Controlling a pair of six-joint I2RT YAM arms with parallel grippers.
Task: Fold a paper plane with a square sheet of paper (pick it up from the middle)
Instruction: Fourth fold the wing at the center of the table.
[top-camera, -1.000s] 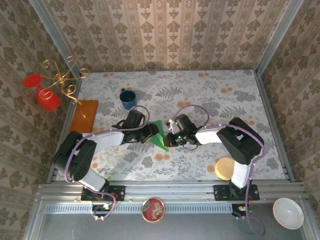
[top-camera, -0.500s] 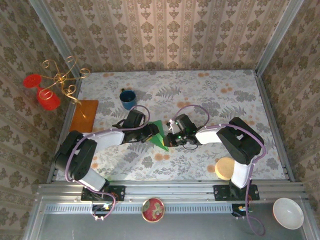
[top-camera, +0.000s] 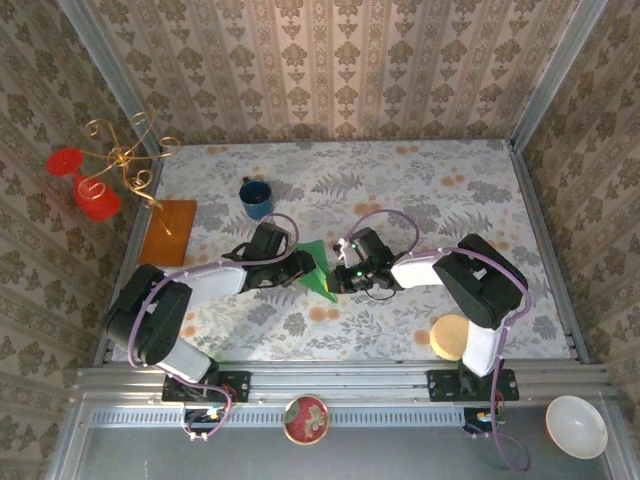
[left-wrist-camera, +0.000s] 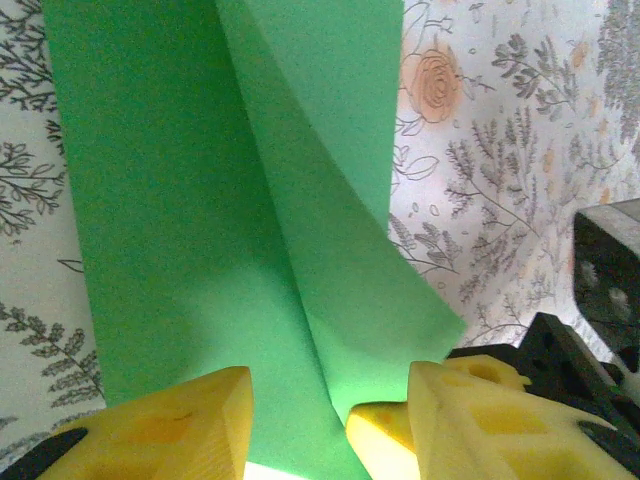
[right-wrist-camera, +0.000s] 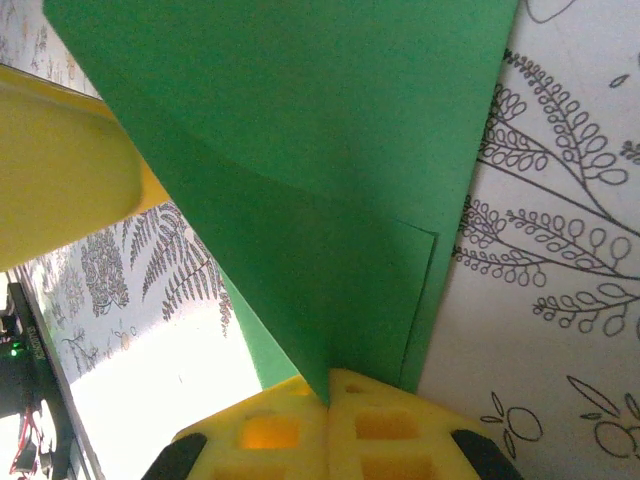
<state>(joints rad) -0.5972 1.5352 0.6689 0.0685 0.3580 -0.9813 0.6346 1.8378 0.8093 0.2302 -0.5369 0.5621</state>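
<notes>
Partly folded green paper sheet (top-camera: 318, 271) lying mid-table between the 2 arms, floral table (top-camera: 430, 200), left gripper (left-wrist-camera: 298, 405) fingers parted astride a raised crease, right gripper (right-wrist-camera: 330, 385) pinched tight on the sheet's edge, blue mug (top-camera: 256, 197) well apart behind.

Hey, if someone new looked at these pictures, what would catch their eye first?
First, the bright green paper, partly folded at the middle of the table, with the left gripper and right gripper meeting at it; the right one pinches it. After that, the red cups on a gold stand by the left wall, and the blue mug behind the paper.
</notes>
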